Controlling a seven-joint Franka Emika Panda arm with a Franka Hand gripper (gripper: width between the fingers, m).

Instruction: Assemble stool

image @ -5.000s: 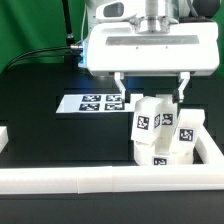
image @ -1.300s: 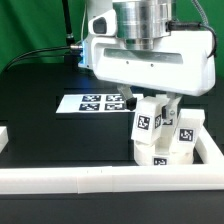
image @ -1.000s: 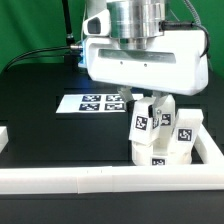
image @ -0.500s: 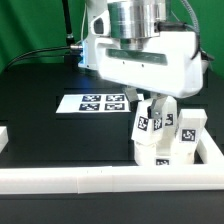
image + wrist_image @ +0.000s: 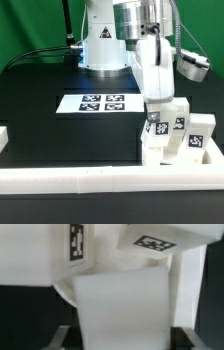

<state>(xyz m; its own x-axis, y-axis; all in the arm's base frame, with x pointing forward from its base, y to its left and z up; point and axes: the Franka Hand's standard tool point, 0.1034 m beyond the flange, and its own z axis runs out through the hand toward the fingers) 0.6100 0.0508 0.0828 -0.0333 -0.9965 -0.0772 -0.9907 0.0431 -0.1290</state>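
White arm, glossy rounded shells, grey metallic wrist cylinder, white end effector.

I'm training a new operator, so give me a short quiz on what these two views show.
1. True or false: the marker board lies to the exterior view's left of the legs.
2. In the wrist view, what sits between the fingers of the gripper? A) a white leg B) a black cable C) nothing
3. Fill in: the table surface is coloured ___.
Key: 1 true; 2 A; 3 black.
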